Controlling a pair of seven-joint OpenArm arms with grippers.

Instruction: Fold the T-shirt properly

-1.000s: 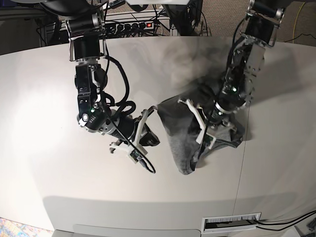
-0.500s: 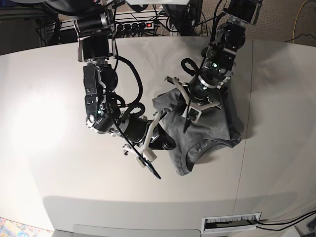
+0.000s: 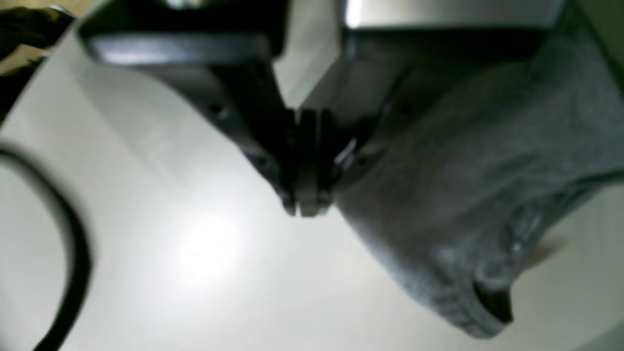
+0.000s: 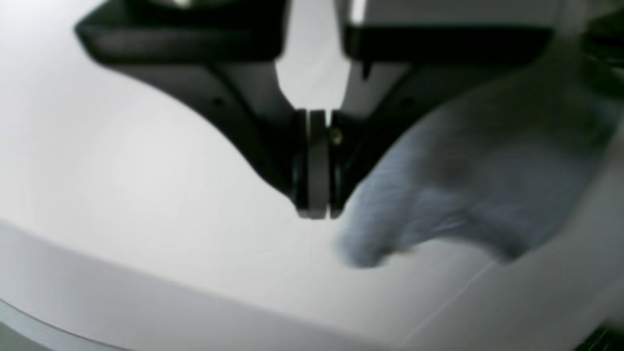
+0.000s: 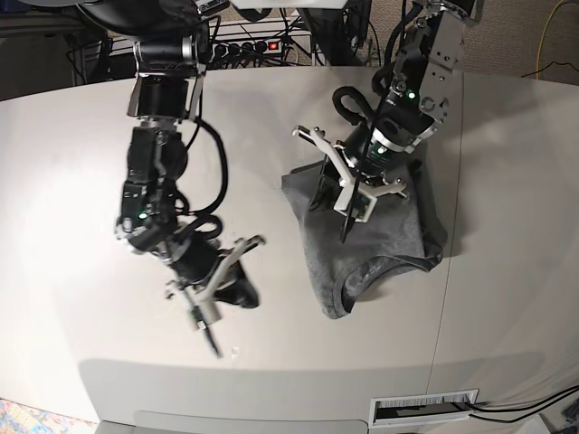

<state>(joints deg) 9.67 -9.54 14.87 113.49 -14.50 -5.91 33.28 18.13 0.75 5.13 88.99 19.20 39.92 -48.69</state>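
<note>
The grey T-shirt (image 5: 384,237) lies in a folded heap on the white table (image 5: 81,181), right of centre, with its neck opening toward the front. My left gripper (image 5: 345,222) hangs shut over the T-shirt's back left part with nothing between its fingers. In the left wrist view the shut left gripper (image 3: 304,208) sits just left of the T-shirt (image 3: 468,195). My right gripper (image 5: 214,347) is shut and empty over bare table, well left of the shirt. The right wrist view shows the right gripper (image 4: 314,212) closed, with the blurred T-shirt (image 4: 468,204) off to its right.
A power strip (image 5: 244,47) and tangled cables lie behind the table's back edge. A seam (image 5: 445,298) crosses the table right of the shirt. A slotted vent (image 5: 423,408) sits at the front edge. A black cable (image 3: 73,243) loops at the left of the left wrist view.
The right arm has pulled away from the shirt's left edge toward the front left. The left gripper has risen and shifted from the shirt's right side toward its back left. The shirt has settled flatter.
</note>
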